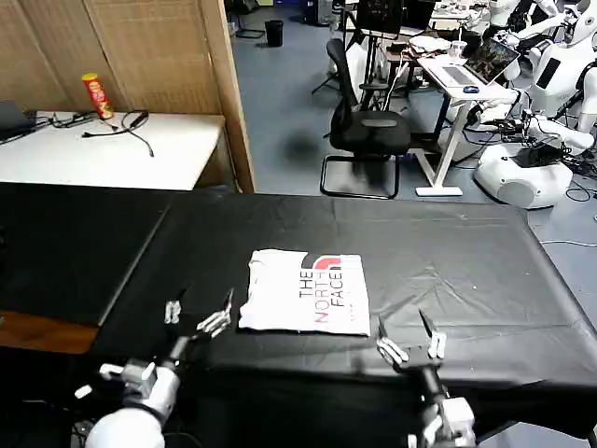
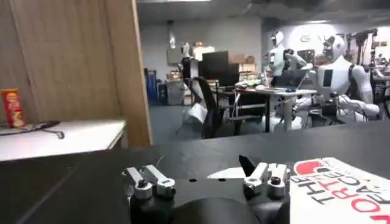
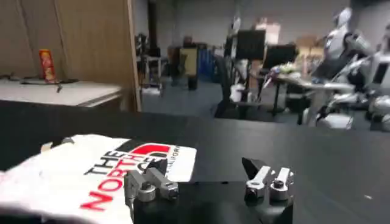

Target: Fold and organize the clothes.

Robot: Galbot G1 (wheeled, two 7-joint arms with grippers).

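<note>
On the left gripper (image 1: 200, 313) I read the fingers (image 2: 157, 181) as spread apart with nothing between them. The tips sit just beside the near left corner of the T-shirt (image 1: 305, 292), clear of the cloth and not touching it. In the left wrist view the same gripper (image 2: 207, 181) shows the T-shirt (image 2: 341, 192) off to one side of the far finger, lettering visible.

On the right gripper (image 1: 409, 341) I read the fingers (image 3: 263, 178) as also spread apart and empty. The tips sit near the T-shirt's near right corner, just to the right of its right edge, with a strip of bare cloth between. In the right wrist view the gripper (image 3: 207, 179) has one finger in front of the T-shirt (image 3: 91, 173); I cannot tell from that view whether they touch.

The T-shirt lies folded into a compact rectangle, logo side up, with black and red lettering and a red mark, flat on the black table cover (image 1: 448, 271). It sits between the two grippers and slightly beyond them. Both arms enter from the table's near edge.
</note>
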